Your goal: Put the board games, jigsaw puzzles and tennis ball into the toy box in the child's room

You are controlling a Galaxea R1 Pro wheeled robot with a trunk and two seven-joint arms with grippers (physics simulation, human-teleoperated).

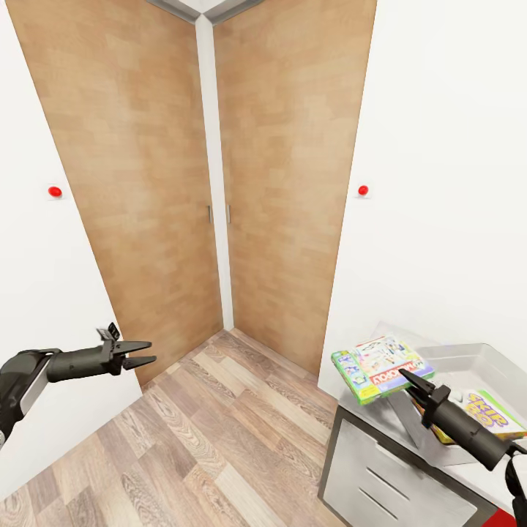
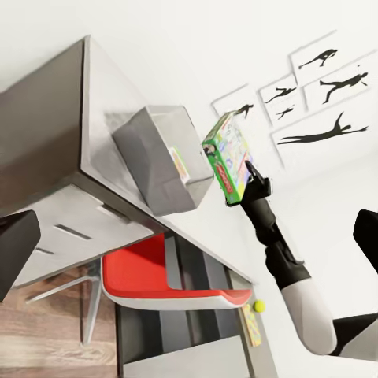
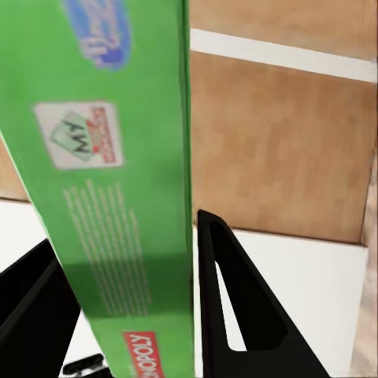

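Over the toy box (image 1: 468, 366), the right pincer (image 1: 405, 376) clamps the multicoloured board game (image 1: 380, 368); left pincer (image 1: 145, 353) wide open, empty.

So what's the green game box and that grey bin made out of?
The green game box, pinched in the right gripper, looks like glossy printed cardboard: flat, sharp-edged, pictures and lettering all over. The toy box looks like pale grey, slightly see-through plastic: smooth sloping walls, and the Skip-Bo game shows inside. It's a simulator render, so that's a guess.
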